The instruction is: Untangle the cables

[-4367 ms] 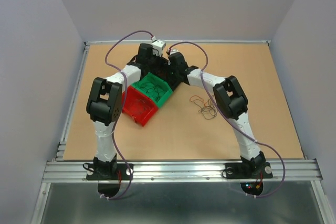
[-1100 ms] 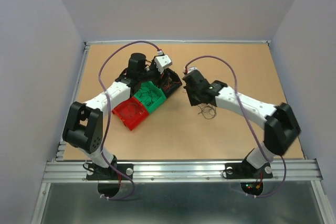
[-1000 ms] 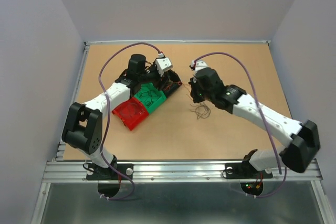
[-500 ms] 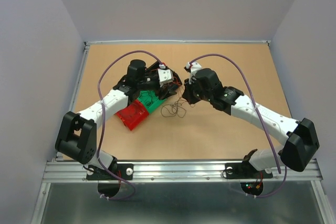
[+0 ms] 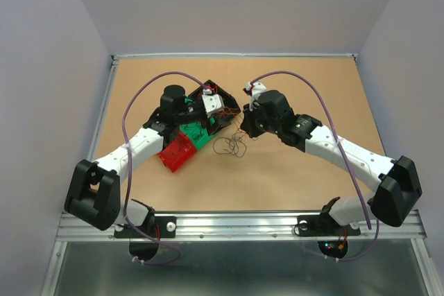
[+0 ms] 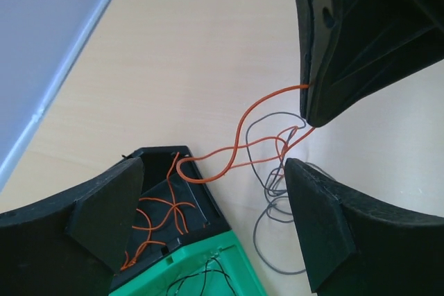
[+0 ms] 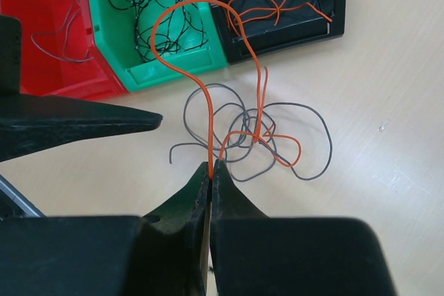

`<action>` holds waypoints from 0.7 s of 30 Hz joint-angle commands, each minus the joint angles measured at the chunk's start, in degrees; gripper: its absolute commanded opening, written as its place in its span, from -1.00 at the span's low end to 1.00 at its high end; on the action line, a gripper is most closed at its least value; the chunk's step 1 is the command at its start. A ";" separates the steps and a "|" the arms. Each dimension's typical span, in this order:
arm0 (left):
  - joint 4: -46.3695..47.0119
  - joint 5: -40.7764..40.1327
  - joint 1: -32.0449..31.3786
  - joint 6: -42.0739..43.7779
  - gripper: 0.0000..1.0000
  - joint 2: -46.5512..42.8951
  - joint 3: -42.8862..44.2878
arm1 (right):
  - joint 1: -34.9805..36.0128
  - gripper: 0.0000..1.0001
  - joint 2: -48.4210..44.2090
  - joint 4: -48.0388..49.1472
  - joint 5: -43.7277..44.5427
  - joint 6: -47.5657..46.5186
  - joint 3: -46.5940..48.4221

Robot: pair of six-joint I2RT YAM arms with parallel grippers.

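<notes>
The cables (image 5: 232, 145) lie as a small clump of grey and orange wires on the table, just right of the bins. My right gripper (image 7: 210, 168) is shut on one orange cable (image 7: 208, 112), which arches up over the green bin and drops back into the grey tangle (image 7: 258, 135). My left gripper (image 6: 215, 171) is open above the corner of the black bin (image 6: 198, 202). A loop of that orange cable (image 6: 244, 119) hangs between its fingers, and the jaws do not close on it. From above, the left gripper (image 5: 218, 112) and right gripper (image 5: 244, 126) nearly face each other.
Three bins stand in a slanted row: a red bin (image 5: 173, 152) with a grey wire, a green bin (image 5: 198, 133) with black wires, and a black bin (image 5: 223, 102) with orange wires. The brown table (image 5: 312, 88) has a raised rim at its edges.
My right gripper has carried the clump left, from mid-table to beside the bins. My left gripper has opened wide and its arm has swung lower on the left.
</notes>
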 commanded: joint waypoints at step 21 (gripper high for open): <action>5.43 -15.08 -9.75 1.08 -1.00 -5.12 -1.92 | 0.31 -0.98 -0.76 10.43 -5.92 -0.16 -3.61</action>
